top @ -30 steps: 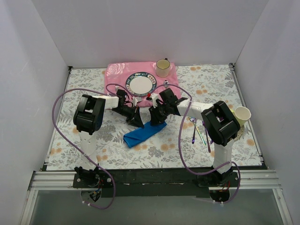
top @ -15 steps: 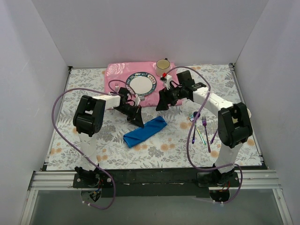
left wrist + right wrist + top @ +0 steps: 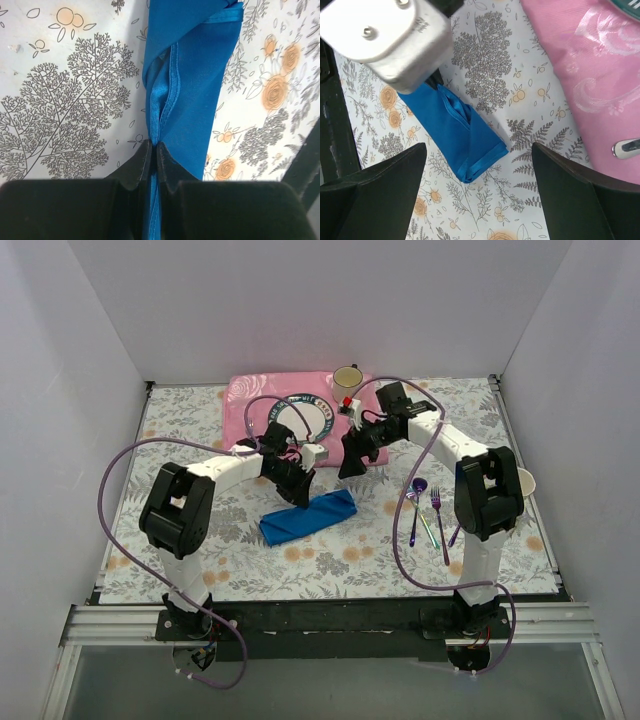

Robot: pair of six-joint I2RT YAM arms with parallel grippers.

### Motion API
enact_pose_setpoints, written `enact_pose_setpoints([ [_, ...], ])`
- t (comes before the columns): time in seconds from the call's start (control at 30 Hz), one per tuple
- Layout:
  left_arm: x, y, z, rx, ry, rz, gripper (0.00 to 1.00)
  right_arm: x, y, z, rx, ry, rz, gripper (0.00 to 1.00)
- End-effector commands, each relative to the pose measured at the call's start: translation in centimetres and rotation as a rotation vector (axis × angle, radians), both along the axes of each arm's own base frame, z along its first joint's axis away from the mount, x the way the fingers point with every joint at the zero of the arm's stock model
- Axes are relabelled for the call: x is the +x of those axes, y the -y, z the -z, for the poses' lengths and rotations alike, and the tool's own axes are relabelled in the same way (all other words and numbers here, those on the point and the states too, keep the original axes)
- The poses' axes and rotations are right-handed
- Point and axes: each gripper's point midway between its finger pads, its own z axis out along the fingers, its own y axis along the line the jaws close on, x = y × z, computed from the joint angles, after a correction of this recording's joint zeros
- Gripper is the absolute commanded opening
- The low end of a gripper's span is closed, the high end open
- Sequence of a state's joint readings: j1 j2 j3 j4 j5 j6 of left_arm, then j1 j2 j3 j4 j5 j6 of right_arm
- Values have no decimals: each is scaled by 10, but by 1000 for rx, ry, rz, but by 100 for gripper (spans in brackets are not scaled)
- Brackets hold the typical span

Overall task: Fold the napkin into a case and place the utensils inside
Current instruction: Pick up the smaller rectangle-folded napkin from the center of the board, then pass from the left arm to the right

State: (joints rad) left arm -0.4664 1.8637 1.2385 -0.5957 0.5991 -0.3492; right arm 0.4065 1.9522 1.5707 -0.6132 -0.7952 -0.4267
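Note:
The blue napkin (image 3: 308,517) lies folded into a narrow strip on the floral tablecloth, slanting from lower left to upper right. My left gripper (image 3: 298,497) is shut on a hemmed fold of the napkin (image 3: 195,75) along its upper long edge. My right gripper (image 3: 348,465) hangs open above the table by the strip's right end, with the napkin (image 3: 455,130) below it and nothing between its fingers (image 3: 395,175). The iridescent utensils (image 3: 430,510) lie together on the table to the right, apart from the napkin.
A pink placemat (image 3: 250,400) at the back holds a plate (image 3: 302,420) and a cup (image 3: 347,383); a plain silver utensil (image 3: 627,146) lies on its edge. A paper cup (image 3: 520,483) stands at the far right. Purple cables loop from both arms.
My right gripper has let go of the napkin, opened wide and drawn back toward the placemat. My left arm has risen a little and turned its gripper over the strip, which now lies slightly flatter.

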Motion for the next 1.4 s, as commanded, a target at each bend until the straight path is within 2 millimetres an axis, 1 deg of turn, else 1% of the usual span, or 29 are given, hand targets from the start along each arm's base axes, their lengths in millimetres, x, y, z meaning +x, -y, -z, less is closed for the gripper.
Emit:
enact_pose_setpoints([
  [0.0, 10, -2, -20, 12, 186, 51, 0, -4, 4, -2, 54, -29, -38, 93],
  [0.07, 9, 1, -22, 16, 214, 74, 0, -9, 3, -4, 73, -30, -66, 89],
  [0.17, 6, 3, -26, 8, 246, 92, 0, -18, -2, -8, 108, -35, -104, 87],
  [0.27, 4, 5, -30, -1, 290, 106, 0, -23, -6, -1, 130, -89, -117, 87],
  [0.33, 1, 6, -31, -3, 310, 120, 0, -23, -7, 8, 123, -123, -120, 87],
  [0.43, -2, 9, -37, -10, 349, 147, 0, -23, -11, 17, 124, -137, -131, 87],
  [0.6, -8, 11, -40, -10, 411, 196, 0, -34, -23, 25, 118, -144, -167, 87],
  [0.67, -9, 13, -43, -15, 437, 209, 0, -40, -30, 28, 116, -145, -186, 85],
  [0.7, -13, 14, -42, -13, 439, 219, 0, -42, -32, 31, 114, -153, -192, 84],
  [0.87, -16, 15, -43, -7, 475, 251, 0, -47, -43, 27, 129, -159, -231, 80],
  [1.17, -20, 17, -46, -17, 501, 271, 0, -72, -56, 38, 123, -214, -301, 75],
  [1.27, -21, 18, -47, -22, 506, 279, 0, -76, -60, 44, 116, -221, -313, 75],
  [1.37, -22, 19, -47, -24, 508, 280, 0, -75, -64, 42, 124, -219, -319, 73],
])
